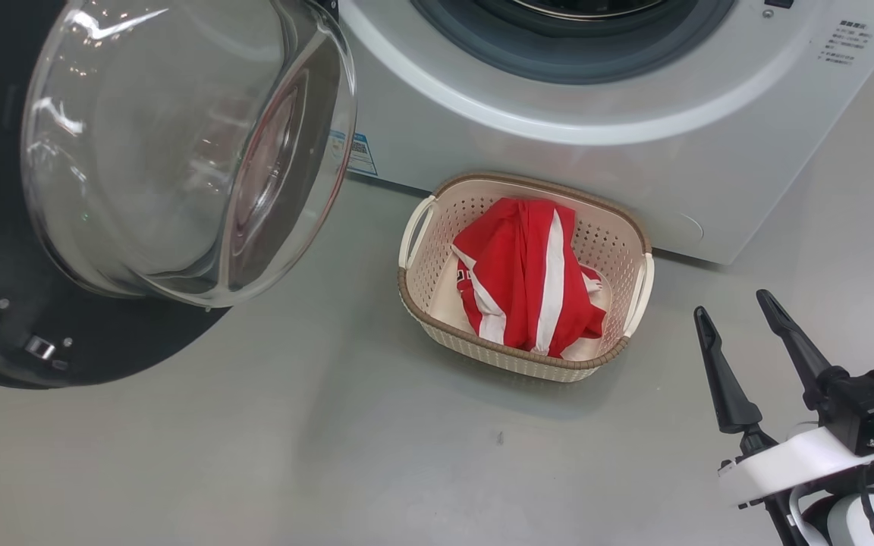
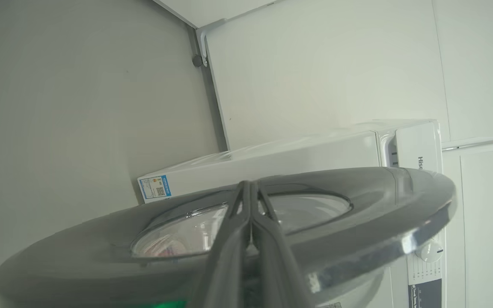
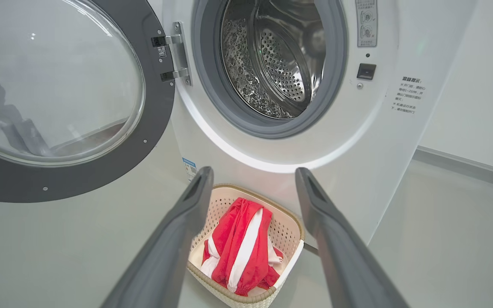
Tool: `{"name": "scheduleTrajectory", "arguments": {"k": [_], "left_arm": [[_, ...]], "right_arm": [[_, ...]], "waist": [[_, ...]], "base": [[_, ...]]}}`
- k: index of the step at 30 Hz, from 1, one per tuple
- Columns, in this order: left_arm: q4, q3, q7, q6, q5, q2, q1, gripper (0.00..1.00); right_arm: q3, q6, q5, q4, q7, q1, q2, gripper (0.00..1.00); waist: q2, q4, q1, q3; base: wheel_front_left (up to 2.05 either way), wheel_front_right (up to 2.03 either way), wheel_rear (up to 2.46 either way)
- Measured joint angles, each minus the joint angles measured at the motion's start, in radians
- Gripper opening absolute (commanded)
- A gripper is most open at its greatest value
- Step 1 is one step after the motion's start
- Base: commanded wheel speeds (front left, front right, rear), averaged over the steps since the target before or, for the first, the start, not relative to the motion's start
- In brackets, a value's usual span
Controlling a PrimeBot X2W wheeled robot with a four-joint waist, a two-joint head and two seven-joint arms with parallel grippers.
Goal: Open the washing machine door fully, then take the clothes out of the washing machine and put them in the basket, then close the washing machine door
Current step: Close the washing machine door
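**Head view.** The door (image 1: pixel 141 174) stands swung open at the left, with its glass bowl facing right. The washer (image 1: pixel 596 152) is at the far side. The basket (image 1: pixel 437 227) sits on the floor (image 1: pixel 331 455), just in front of the washer's lower front panel. The clothes (image 1: pixel 528 280) lie bunched inside the basket. The right gripper (image 1: pixel 733 303) hangs at the near right, well apart from the basket. Its fingers are spread and hold nothing.

**Left wrist view.** The left gripper (image 2: pixel 250 186) has its fingers pressed together with nothing between them. The tips lie over the outer face of the door (image 2: pixel 357 201), at the edge of its window. Contact with the door cannot be told. The washer (image 2: pixel 293 158) stands beyond the door, with its blue label (image 2: pixel 154 187) at the left.

**Right wrist view.** The right gripper (image 3: pixel 253 171) is released, and its fingers frame the basket (image 3: pixel 291 231) from the near side. The clothes (image 3: pixel 238 248) lie in the basket. The door (image 3: pixel 152 128) hangs open on hinges to the left of the mouth. The steel drum (image 3: pixel 272 64) shows through the mouth.
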Motion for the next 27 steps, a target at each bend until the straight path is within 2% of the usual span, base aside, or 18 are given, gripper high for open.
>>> {"name": "scheduleTrajectory", "arguments": {"k": [7,27], "left_arm": [[-0.028,-0.046,0.052,-0.053,-0.001,-0.029,0.036,0.0],[-0.17,-0.135,0.159,-0.095,0.007,-0.085,0.137,0.0]], "right_arm": [[-0.002,0.0,0.005,0.005,-0.009,0.0,0.001,1.0],[-0.003,-0.01,0.019,0.031,-0.034,0.001,0.022,1.0]], "waist": [[0.0,0.002,0.0,-0.011],[0.0,-0.017,0.0,-0.059]], "base": [[0.0,0.0,0.0],[0.0,0.0,0.0]]}}
